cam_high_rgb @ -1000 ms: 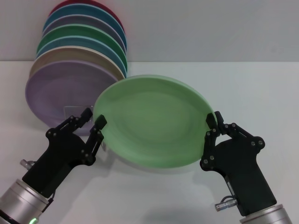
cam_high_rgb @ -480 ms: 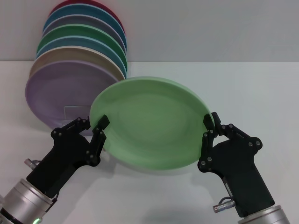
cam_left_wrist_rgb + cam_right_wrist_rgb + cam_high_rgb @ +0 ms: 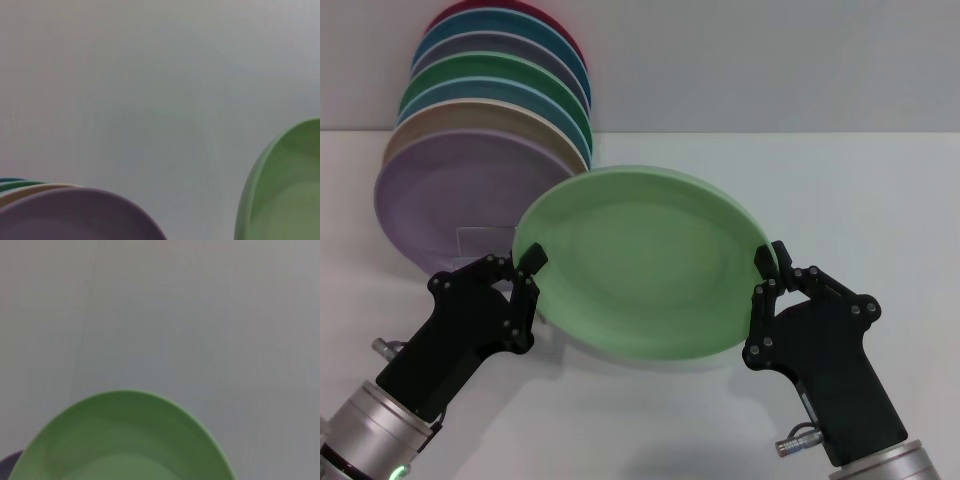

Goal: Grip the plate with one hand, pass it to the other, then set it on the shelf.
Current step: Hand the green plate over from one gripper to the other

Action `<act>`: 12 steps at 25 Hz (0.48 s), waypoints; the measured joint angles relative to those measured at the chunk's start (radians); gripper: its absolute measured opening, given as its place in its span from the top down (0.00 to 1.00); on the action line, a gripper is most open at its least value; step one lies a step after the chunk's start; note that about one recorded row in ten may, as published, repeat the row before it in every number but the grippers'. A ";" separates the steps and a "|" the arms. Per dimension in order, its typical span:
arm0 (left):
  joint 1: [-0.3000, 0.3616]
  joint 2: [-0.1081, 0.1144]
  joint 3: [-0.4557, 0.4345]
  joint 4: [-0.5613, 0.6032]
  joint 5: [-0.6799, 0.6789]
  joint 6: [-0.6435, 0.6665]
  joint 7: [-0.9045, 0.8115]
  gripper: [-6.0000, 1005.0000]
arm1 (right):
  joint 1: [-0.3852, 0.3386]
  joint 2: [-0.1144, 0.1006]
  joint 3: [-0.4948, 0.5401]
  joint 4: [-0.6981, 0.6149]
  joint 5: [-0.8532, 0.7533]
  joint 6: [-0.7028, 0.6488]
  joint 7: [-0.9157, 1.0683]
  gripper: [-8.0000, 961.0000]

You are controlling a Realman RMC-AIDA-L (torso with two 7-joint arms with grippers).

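Observation:
The pale mint-green plate hangs tilted above the table between my two grippers. My right gripper is shut on its right rim. My left gripper is at its left rim with the fingers nearly closed, one fingertip in front of the plate. The plate also shows in the left wrist view and the right wrist view. The shelf, a small clear wire stand, is at the back left, in front of the lilac plate.
A row of several coloured plates stands on edge at the back left against the wall, the lilac one foremost; it also shows in the left wrist view. The white table stretches to the right.
My left gripper has moved in onto the plate's left rim and its fingers have drawn closer together. The plate and right gripper have shifted slightly left.

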 joint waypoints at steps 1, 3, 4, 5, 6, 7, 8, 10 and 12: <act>0.000 0.001 0.001 0.000 0.001 0.000 0.000 0.93 | 0.000 0.000 0.000 0.000 0.000 0.000 0.000 0.96; 0.000 0.001 0.002 0.000 0.001 0.000 0.000 0.94 | 0.000 0.000 0.000 0.000 0.000 0.000 0.000 0.96; 0.001 0.000 0.001 0.000 0.001 0.000 0.000 0.94 | 0.000 0.000 0.000 0.000 0.000 0.000 0.000 0.96; 0.003 -0.001 0.000 0.000 0.000 0.000 0.000 0.94 | 0.001 0.000 0.000 0.000 0.000 0.001 0.000 0.96; 0.003 -0.001 0.000 0.000 0.000 0.000 0.000 0.94 | 0.001 0.000 0.000 0.000 0.000 0.001 0.000 0.96; 0.004 -0.001 -0.001 -0.001 0.000 0.000 0.000 0.94 | 0.002 0.000 0.000 0.000 0.000 0.001 0.001 0.97; 0.005 -0.001 -0.001 -0.001 -0.001 0.000 0.000 0.94 | 0.004 0.000 0.000 -0.001 -0.001 0.001 0.002 0.97; 0.007 0.000 -0.005 -0.004 -0.005 0.000 0.000 0.94 | 0.010 0.000 0.000 -0.021 -0.031 0.000 0.009 0.97; 0.009 0.000 -0.005 -0.008 -0.005 -0.001 0.000 0.93 | 0.010 -0.001 0.000 -0.029 -0.044 -0.001 0.011 0.96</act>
